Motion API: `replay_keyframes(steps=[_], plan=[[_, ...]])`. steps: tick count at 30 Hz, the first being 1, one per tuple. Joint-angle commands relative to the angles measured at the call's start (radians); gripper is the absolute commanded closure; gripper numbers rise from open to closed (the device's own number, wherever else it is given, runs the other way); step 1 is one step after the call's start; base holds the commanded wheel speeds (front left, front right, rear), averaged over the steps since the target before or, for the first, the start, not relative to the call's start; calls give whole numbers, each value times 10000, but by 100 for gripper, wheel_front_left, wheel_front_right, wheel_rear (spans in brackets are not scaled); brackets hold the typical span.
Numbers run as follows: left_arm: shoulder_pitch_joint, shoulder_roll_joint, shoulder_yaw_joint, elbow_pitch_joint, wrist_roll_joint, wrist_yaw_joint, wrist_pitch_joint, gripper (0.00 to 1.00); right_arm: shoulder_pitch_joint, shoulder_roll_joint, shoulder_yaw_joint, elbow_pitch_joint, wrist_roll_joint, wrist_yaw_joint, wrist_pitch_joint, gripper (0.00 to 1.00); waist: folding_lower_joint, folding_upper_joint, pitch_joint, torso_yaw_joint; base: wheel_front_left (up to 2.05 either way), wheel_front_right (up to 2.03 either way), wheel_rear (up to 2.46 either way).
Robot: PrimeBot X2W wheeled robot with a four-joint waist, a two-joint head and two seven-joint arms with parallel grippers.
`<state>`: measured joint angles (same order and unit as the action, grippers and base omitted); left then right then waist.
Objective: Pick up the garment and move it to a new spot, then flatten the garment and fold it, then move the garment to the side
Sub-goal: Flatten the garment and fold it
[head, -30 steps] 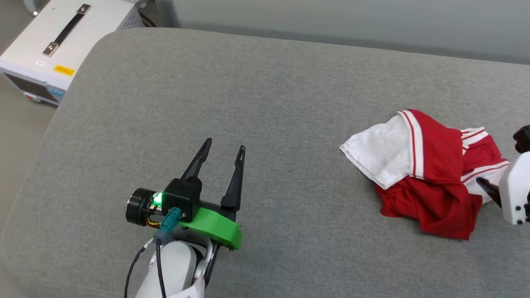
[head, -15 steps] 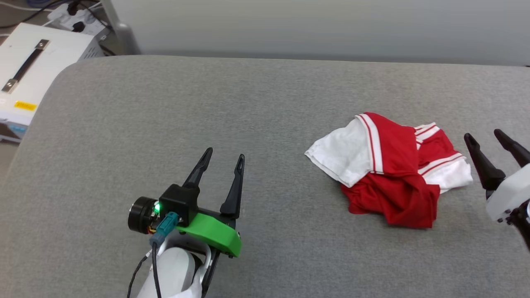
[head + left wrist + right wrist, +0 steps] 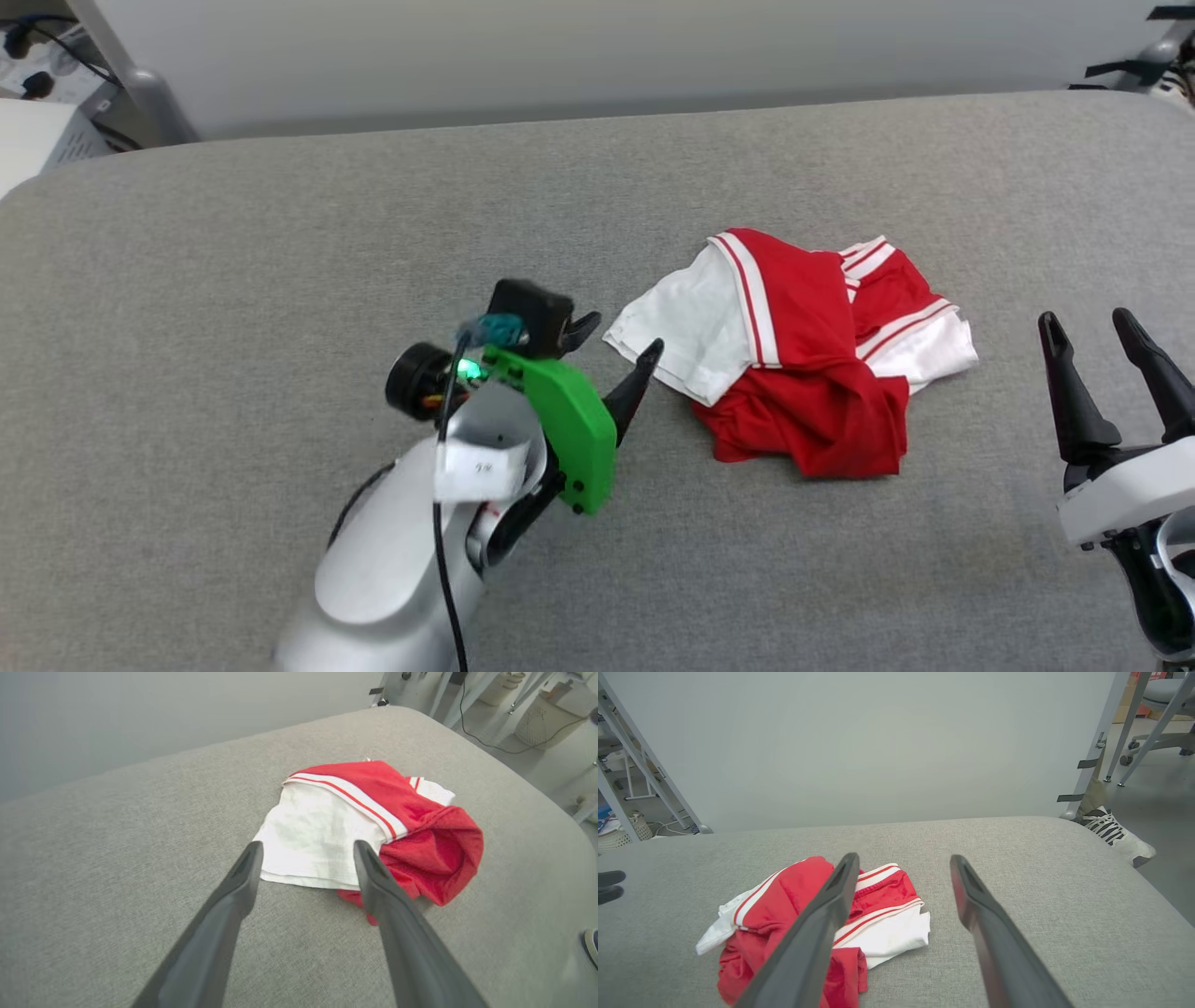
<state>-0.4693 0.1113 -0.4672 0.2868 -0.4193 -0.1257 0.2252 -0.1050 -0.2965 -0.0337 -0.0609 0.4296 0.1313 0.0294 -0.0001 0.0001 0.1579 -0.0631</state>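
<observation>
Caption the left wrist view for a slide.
Open left gripper aimed at the crumpled red-and-white garment lying on a grey cushion.

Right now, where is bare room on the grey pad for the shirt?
Bare pad left of the left tool, behind the shirt to the far edge, and between shirt and right tool. Crowded between left tool and shirt.

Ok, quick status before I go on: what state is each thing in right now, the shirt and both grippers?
shirt, crumpled in a heap on the grey cushion, not flattened or folded, not held.
left gripper, open, fingers aimed at the shirt's white sleeve, tips close to its edge, gripping nothing.
right gripper, open, off to the shirt's right, apart from it, holding nothing.
</observation>
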Motion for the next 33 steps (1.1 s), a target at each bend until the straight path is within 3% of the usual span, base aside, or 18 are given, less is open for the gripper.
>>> replay_keyframes(steps=[1,6,12,22,30,31,32,33], plan=[[-632,314,-294,107,-291,-45,619,0,134,104,-35,-199,-165,-6,94,0,1,-1,316,-346,0,0,0],[-2097,904,-966,936,-1254,-47,3017,0,29,429,-13,-666,-378,-6,257,0,1,-1,641,-800,0,0,0],[-3042,1035,-825,2007,-1765,-42,4273,0,-171,671,273,-824,-422,-6,208,0,1,-1,1047,-1309,0,0,0],[-3604,1275,-1170,3263,-1146,105,3839,0,-481,937,532,-395,-396,-6,-229,0,1,-1,1741,-1811,0,0,0],[-3474,1027,-1429,3994,-1144,152,3558,1,-560,898,554,-214,-351,-6,-284,0,1,-1,1922,-1730,0,0,0],[-3461,1010,-1484,4058,-1156,132,3563,60,-574,883,550,-207,-359,-6,-280,0,1,-1,1940,-1709,0,0,0],[-3449,983,-1542,4106,-1187,105,3527,100,-593,869,542,-205,-366,-6,-276,0,1,-1,1966,-1681,0,0,0],[-3432,954,-1578,4136,-1230,85,3489,100,-605,856,536,-205,-372,-6,-273,0,1,-1,1978,-1652,0,0,0]])
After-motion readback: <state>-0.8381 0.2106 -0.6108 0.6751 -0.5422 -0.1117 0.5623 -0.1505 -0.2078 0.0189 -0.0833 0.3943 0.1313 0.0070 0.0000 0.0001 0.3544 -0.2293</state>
